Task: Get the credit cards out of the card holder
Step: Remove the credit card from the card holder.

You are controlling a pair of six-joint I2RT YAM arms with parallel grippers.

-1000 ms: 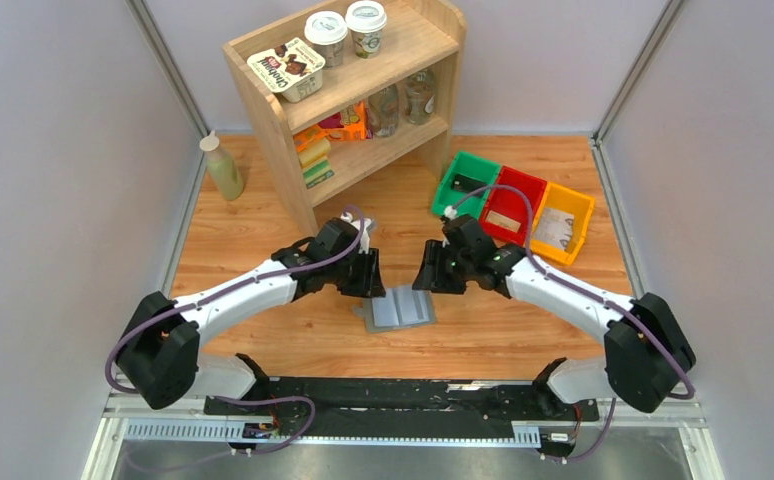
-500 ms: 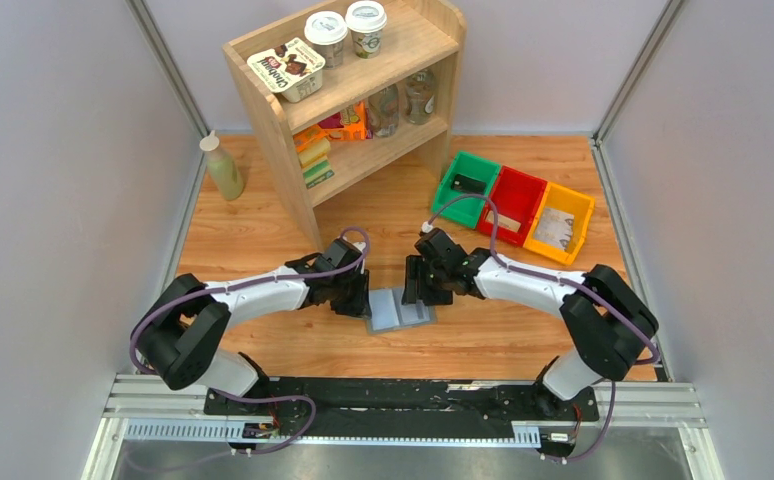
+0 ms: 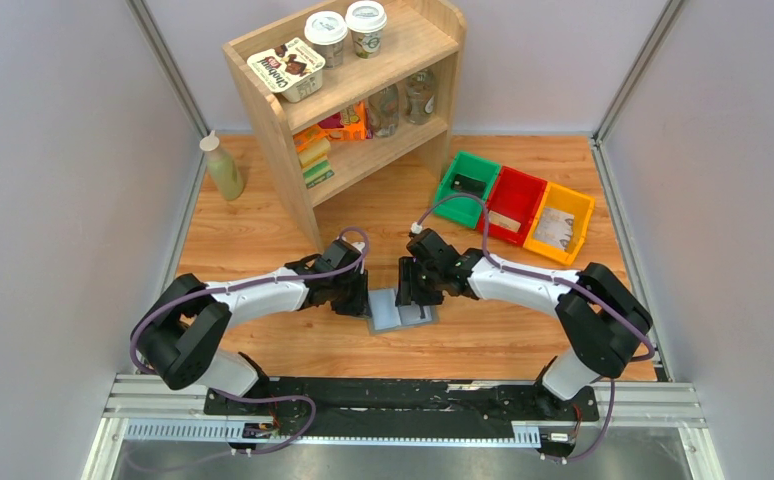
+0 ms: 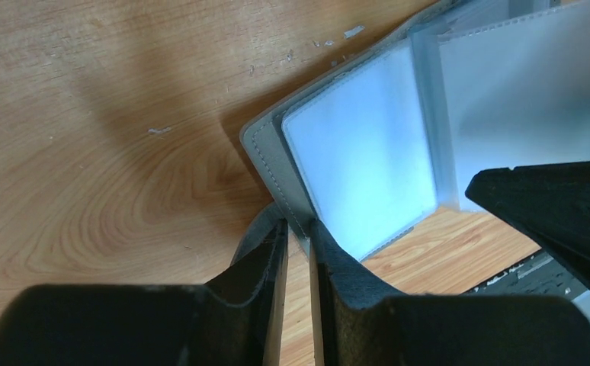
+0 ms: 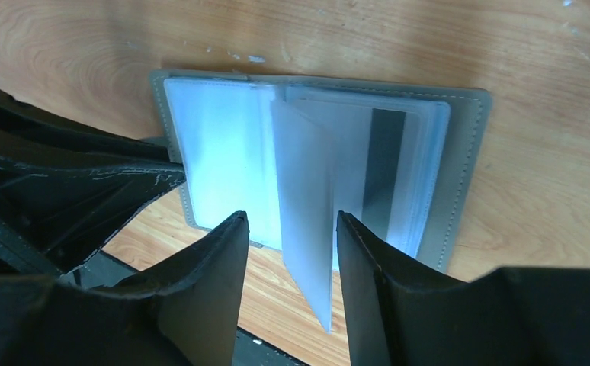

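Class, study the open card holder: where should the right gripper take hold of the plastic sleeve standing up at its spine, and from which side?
Grip the sleeve by its free edge, coming down from above: it stands on edge off the card holder, its flat faces toward the right gripper's two open fingers.

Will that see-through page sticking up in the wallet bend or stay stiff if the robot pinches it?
Probably bendy: the clear page is thin and leans on its own. Likely slippery too, as it looks glossy. The card holder may slide, since the left gripper is only at the edge of its cover, not pinching it.
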